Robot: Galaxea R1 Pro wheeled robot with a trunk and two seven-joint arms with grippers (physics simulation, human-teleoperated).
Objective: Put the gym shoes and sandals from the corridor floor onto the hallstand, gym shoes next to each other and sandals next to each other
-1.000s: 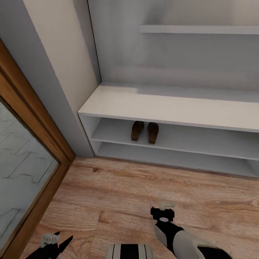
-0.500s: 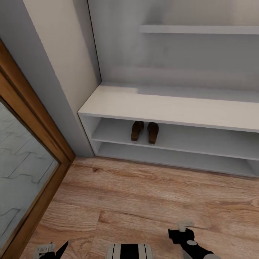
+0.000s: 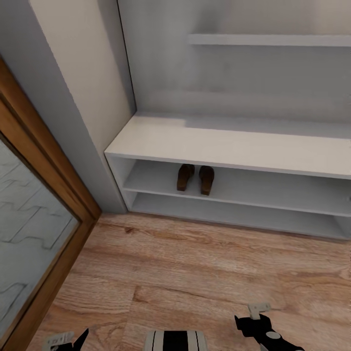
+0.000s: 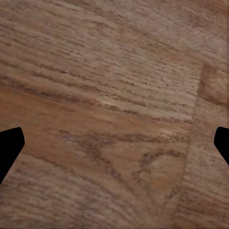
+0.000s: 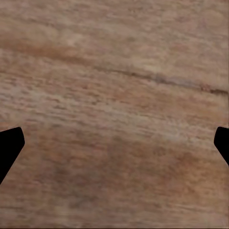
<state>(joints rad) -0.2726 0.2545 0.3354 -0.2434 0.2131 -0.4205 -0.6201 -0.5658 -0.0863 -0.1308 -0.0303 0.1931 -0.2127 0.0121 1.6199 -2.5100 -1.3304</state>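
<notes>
Hallstand [image 3: 229, 146] takes up most of the head view: pale grey bench against the back wall, two long open shelves under it, tall back panel with an upper shelf [image 3: 268, 40] high up. Corridor floor [image 3: 195, 263] in light brown wood planks runs from the rack's base to the near edge. Wood-framed glass door stands at the left.

Sandals [image 3: 196, 178]: both dark brown, on the upper open shelf toward its left end, side by side, just beside each other, off the floor.

Right gripper [image 3: 258, 319] sits low at the near edge, right of centre, above bare planks, holding nothing. Right wrist view: black fingertips [image 5: 10, 148] at opposite edges of the picture, spread wide, only wood grain between them.

Left gripper [image 3: 68, 339] at the near-left corner, mostly cut off. Left wrist view: fingertips [image 4: 9, 148] also spread wide over bare floor, nothing held.
</notes>
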